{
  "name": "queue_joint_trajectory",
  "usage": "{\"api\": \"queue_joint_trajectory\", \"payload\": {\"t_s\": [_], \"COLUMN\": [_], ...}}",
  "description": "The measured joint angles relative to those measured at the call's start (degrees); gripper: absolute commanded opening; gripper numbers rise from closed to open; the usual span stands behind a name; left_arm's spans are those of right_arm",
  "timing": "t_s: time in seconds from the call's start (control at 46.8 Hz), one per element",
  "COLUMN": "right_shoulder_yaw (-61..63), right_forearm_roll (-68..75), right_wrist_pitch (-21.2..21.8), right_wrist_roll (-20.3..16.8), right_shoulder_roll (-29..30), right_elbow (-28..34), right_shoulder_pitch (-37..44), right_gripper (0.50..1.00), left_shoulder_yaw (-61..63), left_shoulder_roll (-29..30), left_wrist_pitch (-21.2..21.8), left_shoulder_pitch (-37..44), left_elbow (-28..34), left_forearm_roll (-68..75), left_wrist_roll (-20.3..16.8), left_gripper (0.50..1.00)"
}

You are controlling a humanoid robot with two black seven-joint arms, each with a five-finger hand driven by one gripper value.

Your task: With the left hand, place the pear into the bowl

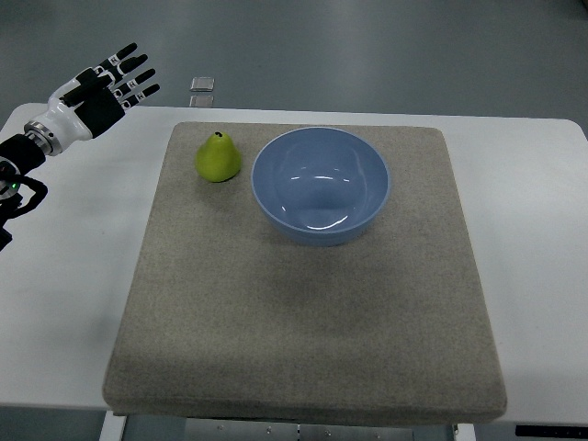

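A yellow-green pear (pixel 218 159) stands upright on the grey mat (pixel 303 303), just left of the light blue bowl (pixel 321 184), which holds nothing. My left hand (pixel 115 81) hovers at the far left, above the table's back corner, up and to the left of the pear. Its fingers are spread and hold nothing. The right arm does not show.
The mat covers most of the white table (pixel 73 303). A small metal piece (pixel 202 84) lies beyond the table's back edge, on the grey floor (pixel 367 46).
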Motion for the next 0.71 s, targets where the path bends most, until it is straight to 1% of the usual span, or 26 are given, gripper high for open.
{"api": "queue_joint_trajectory", "payload": {"t_s": [0.706], "right_shoulder_yaw": [0.0], "right_forearm_roll": [0.0], "right_wrist_pitch": [0.0], "right_wrist_roll": [0.0], "right_shoulder_roll": [0.0], "right_elbow": [0.0], "right_shoulder_pitch": [0.1], "right_gripper": [0.926], "left_shoulder_yaw": [1.0], "left_shoulder_roll": [0.0], "left_wrist_pitch": [0.0], "left_shoulder_pitch": [-0.5], "left_elbow": [0.5], "left_forearm_roll": [0.9], "left_wrist_roll": [-0.1], "left_gripper": [0.996]}}
